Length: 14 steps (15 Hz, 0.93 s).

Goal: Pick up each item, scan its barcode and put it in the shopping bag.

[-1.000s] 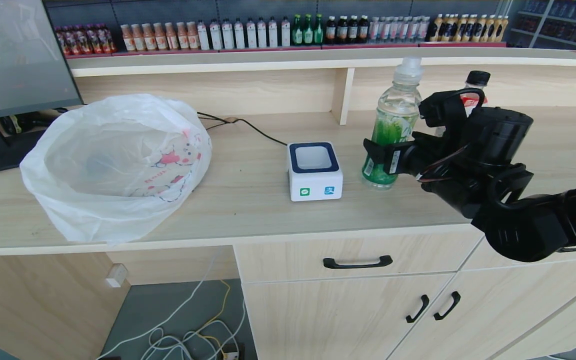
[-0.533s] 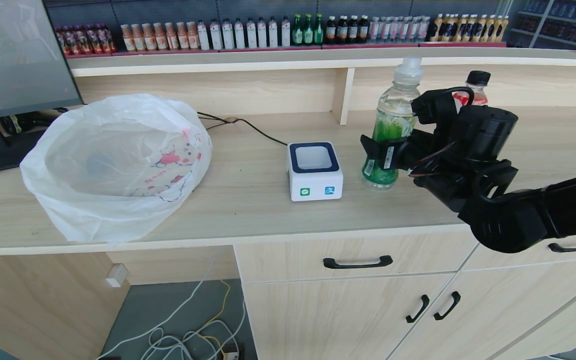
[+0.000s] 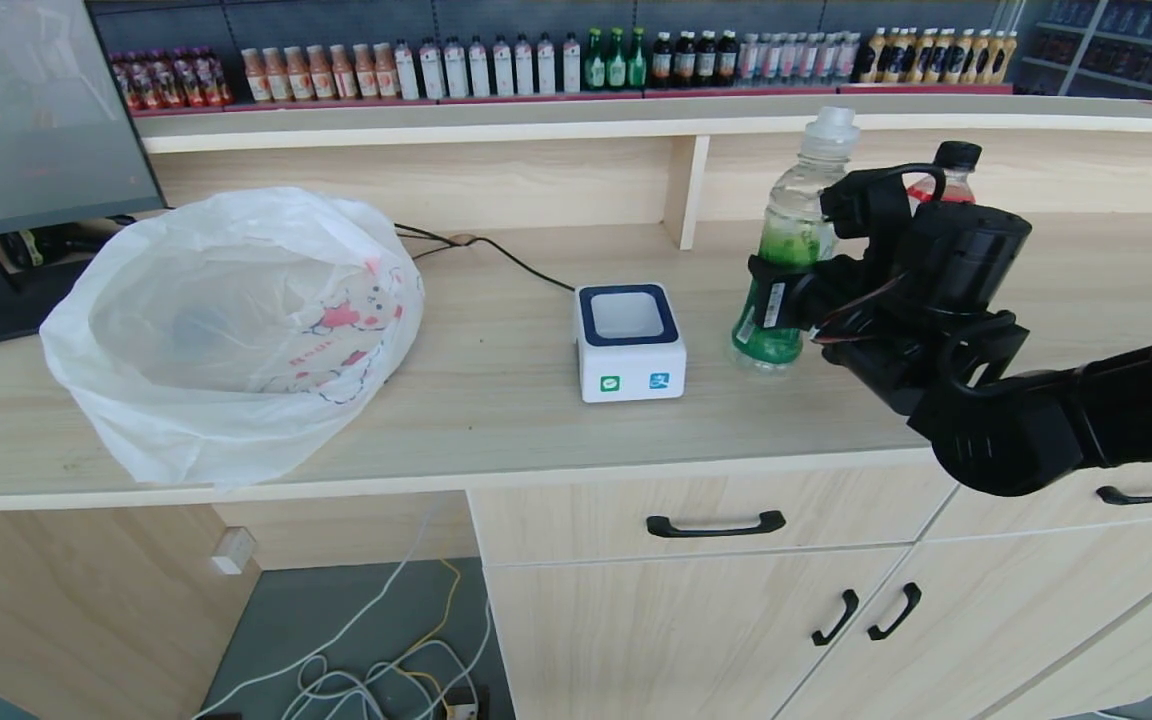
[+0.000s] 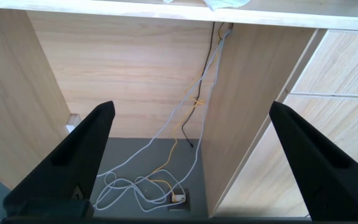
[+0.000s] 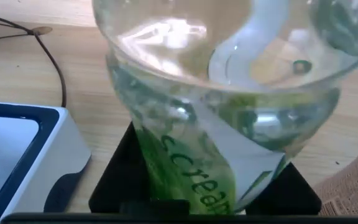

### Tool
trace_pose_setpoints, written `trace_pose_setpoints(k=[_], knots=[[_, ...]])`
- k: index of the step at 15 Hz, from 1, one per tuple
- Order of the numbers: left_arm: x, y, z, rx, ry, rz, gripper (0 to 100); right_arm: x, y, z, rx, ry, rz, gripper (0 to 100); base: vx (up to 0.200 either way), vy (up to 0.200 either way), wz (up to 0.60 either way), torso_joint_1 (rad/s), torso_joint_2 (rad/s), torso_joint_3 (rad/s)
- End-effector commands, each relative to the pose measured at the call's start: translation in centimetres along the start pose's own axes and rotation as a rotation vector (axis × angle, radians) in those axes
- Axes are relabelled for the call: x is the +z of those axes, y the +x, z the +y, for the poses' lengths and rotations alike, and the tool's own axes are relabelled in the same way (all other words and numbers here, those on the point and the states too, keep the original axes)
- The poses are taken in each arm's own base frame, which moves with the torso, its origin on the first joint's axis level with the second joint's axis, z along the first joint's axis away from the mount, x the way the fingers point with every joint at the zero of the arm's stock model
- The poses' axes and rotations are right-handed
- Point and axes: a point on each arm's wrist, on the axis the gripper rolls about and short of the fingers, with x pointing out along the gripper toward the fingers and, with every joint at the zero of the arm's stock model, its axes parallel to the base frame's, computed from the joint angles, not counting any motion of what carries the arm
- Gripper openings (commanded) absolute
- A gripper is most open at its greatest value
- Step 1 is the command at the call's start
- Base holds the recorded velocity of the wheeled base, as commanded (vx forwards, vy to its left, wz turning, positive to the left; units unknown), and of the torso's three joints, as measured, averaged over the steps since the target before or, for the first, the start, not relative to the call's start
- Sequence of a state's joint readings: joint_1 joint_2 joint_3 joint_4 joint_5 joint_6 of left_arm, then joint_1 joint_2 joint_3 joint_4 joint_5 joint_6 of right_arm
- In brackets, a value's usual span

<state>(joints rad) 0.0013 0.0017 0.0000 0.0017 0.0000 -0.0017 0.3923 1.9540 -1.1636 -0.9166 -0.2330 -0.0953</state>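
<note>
A clear bottle with a green label (image 3: 786, 240) leans with its cap toward the right, just right of the white scanner (image 3: 629, 340). My right gripper (image 3: 781, 300) is shut on the bottle's lower body. In the right wrist view the bottle (image 5: 229, 124) stands between the dark fingers, with the scanner (image 5: 17, 155) beside it. The white shopping bag (image 3: 236, 330) stands open on the counter's left side. My left gripper (image 4: 191, 168) is held open in front of the counter, higher than its top, above floor cables.
A second bottle with a black cap (image 3: 954, 165) stands behind my right arm. A black cable (image 3: 496, 250) runs from the scanner to the back. A monitor (image 3: 26, 110) sits at the far left. Drawers (image 3: 716, 525) lie below the counter edge.
My right gripper has closed on the green bottle, which now tilts rightward and has shifted slightly right and up. The bag and scanner have not moved.
</note>
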Motion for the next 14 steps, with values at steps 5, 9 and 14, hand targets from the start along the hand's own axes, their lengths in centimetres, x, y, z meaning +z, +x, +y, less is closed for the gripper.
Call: trace_pose_setpoints(k=[5,9,14], knots=[[0.0,0.0,0.0,0.0,0.0,0.0,100,0.6,-0.4,-0.1,-0.003,0.003,-0.016,0,0.0,0.0,0.0,0.0,0.0,0.0],[0.0,0.0,0.0,0.0,-0.001,0.0,100,0.8,-0.7,-0.1,0.002,0.006,-0.018,0,0.0,0.0,0.0,0.0,0.0,0.0],[0.0,0.0,0.0,0.0,0.0,0.0,100,1.6,-1.5,0.3,0.018,0.013,-0.037,0,0.0,0.0,0.0,0.0,0.0,0.0]])
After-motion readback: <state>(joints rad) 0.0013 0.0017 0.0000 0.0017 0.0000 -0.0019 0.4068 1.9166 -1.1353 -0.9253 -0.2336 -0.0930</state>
